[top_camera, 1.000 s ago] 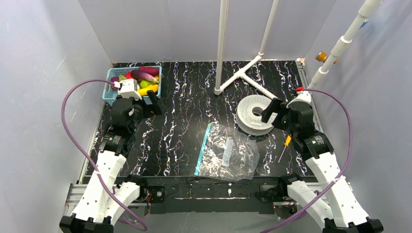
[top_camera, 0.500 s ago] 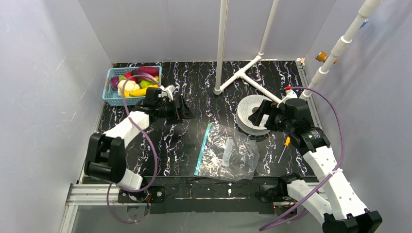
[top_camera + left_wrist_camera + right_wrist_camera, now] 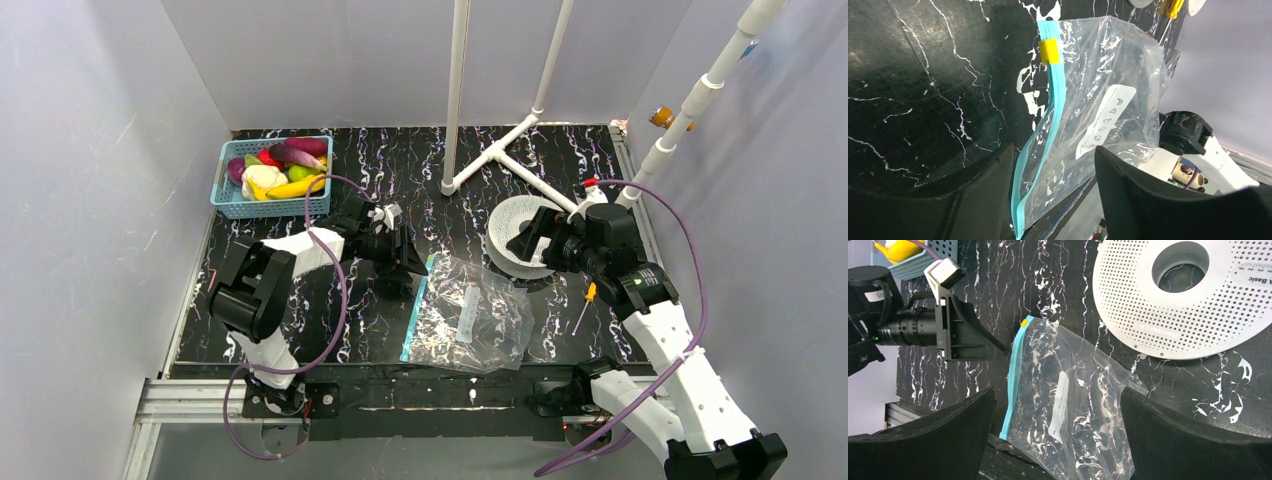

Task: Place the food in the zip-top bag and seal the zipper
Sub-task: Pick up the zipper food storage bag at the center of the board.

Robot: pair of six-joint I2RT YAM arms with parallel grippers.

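The clear zip-top bag [image 3: 470, 315] lies flat near the table's front middle, empty, with its blue-teal zipper [image 3: 418, 308] along the left edge. In the left wrist view the zipper [image 3: 1055, 115] carries a yellow slider [image 3: 1049, 51]. The food [image 3: 280, 170], with bananas, red and green pieces and a purple eggplant, sits in the basket at the back left. My left gripper [image 3: 398, 275] is open and empty, just left of the zipper's far end [image 3: 1053, 165]. My right gripper [image 3: 528, 242] is open and empty over the white disc, looking down on the bag [image 3: 1083, 405].
The light-blue basket [image 3: 228, 200] stands at the back left. A white perforated disc [image 3: 505, 258] lies right of the bag's far end. A white pipe frame [image 3: 500, 150] stands at the back. An orange-handled tool [image 3: 587, 300] lies by the right arm.
My left arm has swung from the basket rightward and down to the bag's zipper edge. My right gripper shifted slightly left over the disc. The bag has not moved.
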